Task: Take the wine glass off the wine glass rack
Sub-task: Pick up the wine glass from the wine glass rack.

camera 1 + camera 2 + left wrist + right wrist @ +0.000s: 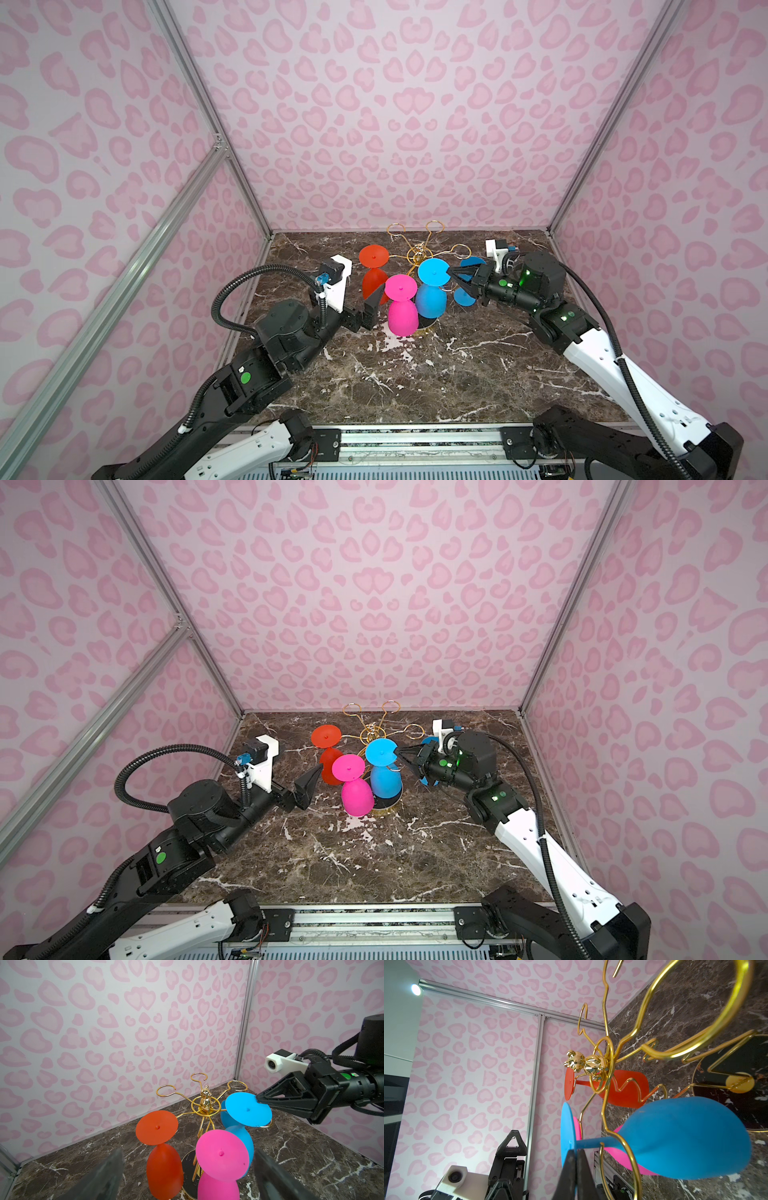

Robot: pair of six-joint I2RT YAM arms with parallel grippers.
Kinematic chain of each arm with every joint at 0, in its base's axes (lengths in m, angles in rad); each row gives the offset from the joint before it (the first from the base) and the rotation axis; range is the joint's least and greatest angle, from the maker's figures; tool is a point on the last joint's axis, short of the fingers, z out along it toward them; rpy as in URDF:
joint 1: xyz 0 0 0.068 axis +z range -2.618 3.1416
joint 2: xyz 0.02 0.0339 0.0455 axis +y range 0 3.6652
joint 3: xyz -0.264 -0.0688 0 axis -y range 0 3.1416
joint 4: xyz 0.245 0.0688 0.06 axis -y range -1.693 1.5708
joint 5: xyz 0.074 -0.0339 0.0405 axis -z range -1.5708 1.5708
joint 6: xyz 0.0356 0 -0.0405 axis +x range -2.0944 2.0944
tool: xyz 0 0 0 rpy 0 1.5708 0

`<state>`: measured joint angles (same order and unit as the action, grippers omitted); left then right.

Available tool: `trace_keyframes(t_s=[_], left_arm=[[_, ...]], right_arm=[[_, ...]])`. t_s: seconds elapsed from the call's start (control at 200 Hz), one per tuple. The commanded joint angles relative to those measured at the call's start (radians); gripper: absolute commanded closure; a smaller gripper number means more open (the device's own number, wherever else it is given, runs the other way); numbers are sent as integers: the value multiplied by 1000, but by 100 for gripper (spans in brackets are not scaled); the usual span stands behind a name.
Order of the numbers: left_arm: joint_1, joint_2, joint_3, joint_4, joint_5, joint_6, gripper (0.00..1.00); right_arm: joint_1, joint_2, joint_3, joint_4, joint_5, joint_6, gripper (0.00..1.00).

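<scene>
Top views high, wrist views near rack (pixel 204 1103).

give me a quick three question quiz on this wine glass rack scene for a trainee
1. True or false: the left tool is shut on the pink glass.
2. Whose foot does the right tool pinch? A red glass, B pink glass, C blue glass.
3. Fill in: glasses on the wine glass rack hang bowl ____.
Key: 1 false, it is open; 2 C; 3 down.
</scene>
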<state>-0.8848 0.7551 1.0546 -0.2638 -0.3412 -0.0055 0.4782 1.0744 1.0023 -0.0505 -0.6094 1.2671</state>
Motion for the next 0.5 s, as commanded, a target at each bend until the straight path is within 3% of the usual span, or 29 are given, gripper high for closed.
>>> trace_keyframes(t_s=[0.0,0.495], left_arm=[[0,-1,-4,12,-3,-4,2],[-1,14,3,15,17,-30,2]], right_arm=[[4,-9,-8,5,-2,-9,100],[10,-95,-36,-97,3,-26,100]])
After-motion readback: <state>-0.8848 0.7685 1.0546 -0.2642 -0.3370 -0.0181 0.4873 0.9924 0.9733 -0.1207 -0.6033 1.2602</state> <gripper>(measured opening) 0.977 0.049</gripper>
